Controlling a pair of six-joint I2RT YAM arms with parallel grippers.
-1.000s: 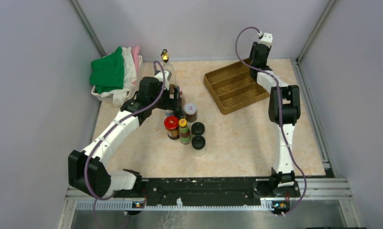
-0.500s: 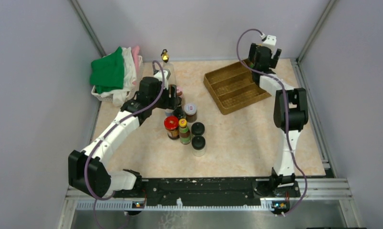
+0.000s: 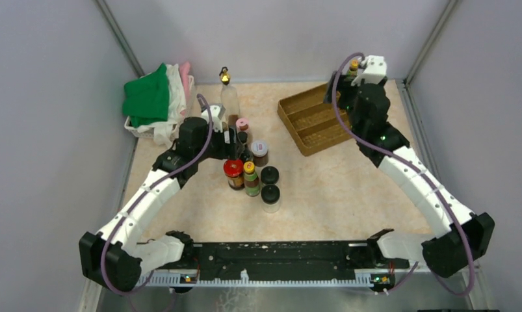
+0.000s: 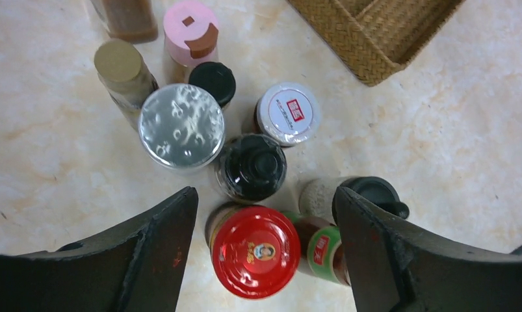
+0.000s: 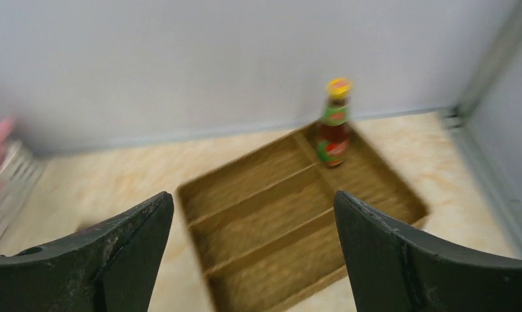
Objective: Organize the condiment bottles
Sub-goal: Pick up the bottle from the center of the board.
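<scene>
Pincers wide, nothing held

Your left pincer [image 4: 264, 195] hangs over the bottle cluster [image 3: 248, 166] with its jaws spread wide and nothing between them. Look down through it and you see a black-capped bottle [image 4: 250, 166] straight below. A silver-capped jar [image 4: 181, 127] and a white-capped jar [image 4: 288, 112] stand beyond it. A red-capped jar [image 4: 255, 250] and a green-labelled bottle [image 4: 323, 250] stand closer to the fingers. The cluster sits left of the middle of the counter [image 3: 336, 188], with the tall gold-topped bottle [image 3: 229, 101] on its far side, towards the far edge. Your right pincer [image 5: 253, 208] is spread just as wide and empty, above the woven tray [image 5: 271, 227] in the counter's far right corner. A yellow-capped sauce bottle [image 5: 334, 123] stands upright in the tray's right-hand compartment, at its far end.
</scene>
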